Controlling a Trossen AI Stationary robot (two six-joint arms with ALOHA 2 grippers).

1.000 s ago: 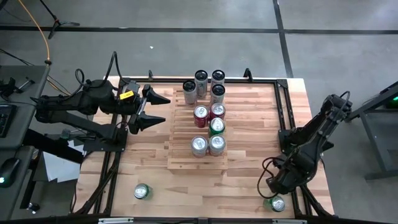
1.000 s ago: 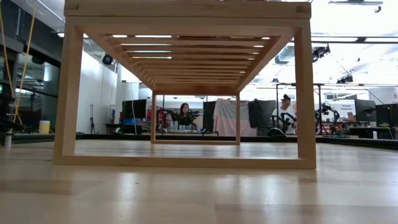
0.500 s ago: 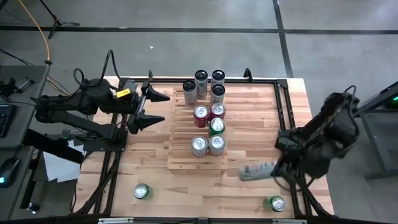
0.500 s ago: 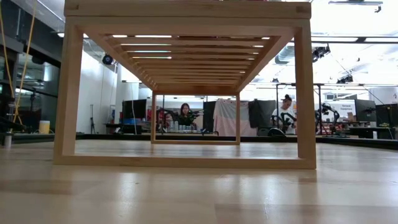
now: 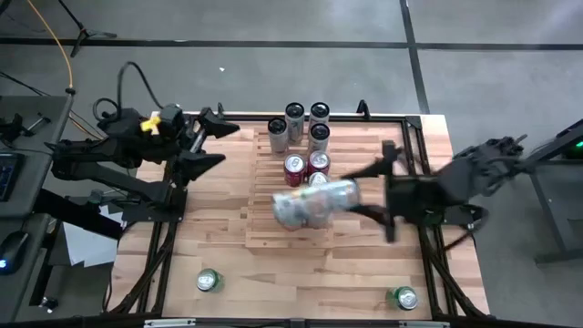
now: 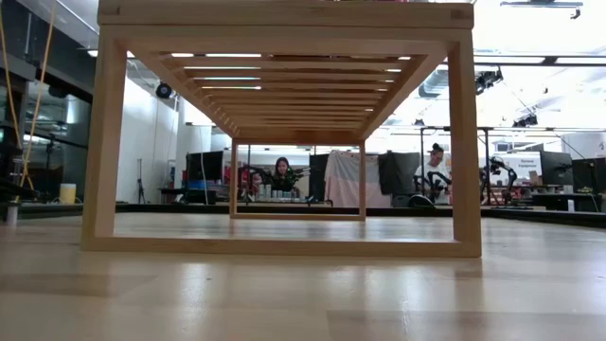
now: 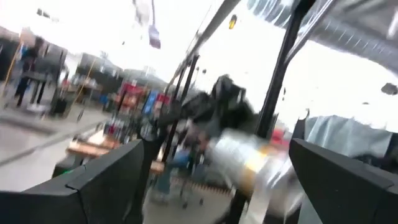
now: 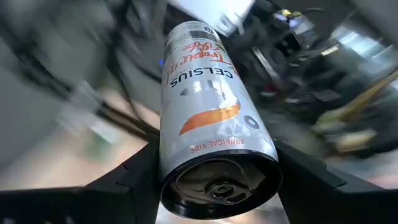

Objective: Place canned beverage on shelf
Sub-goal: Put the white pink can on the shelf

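- Carrying is the step in hand: the right gripper (image 8: 214, 180) has its two dark fingers (image 8: 134, 177) pinching a silver can (image 8: 208, 109) by its sides, the can's lid end nearest the wrist camera and its printed body pointing away.
- From above, that silver can (image 5: 314, 202) lies on its side in the air over the near half of the shelf (image 5: 264, 232), with the right gripper (image 5: 369, 202) just beside it on the right-hand side of the table (image 5: 364, 273).
- On the slats under and just past the carried can stand other cans: a red can (image 5: 293, 169) shows clearly, and more are partly hidden by the carried one.
- At the shelf's far end a cluster of silver cans (image 5: 301, 126) stands upright.
- Two green cans wait on the tabletop near the front edge, one at the left (image 5: 209, 280) and one at the right (image 5: 402, 297), both well apart from the shelf.
- Off to the far left, the left gripper (image 5: 208, 144) hovers beside the shelf with its fingers spread wide and nothing between them.
- In the low view only the shelf's wooden frame (image 6: 284, 128) and the room behind show; no arm enters it.
- By my reading, the next move calls for turning the can upright, picking a bare patch of slats clear of the standing cans, lowering until the base sits flat, then letting go without tipping a neighbour.
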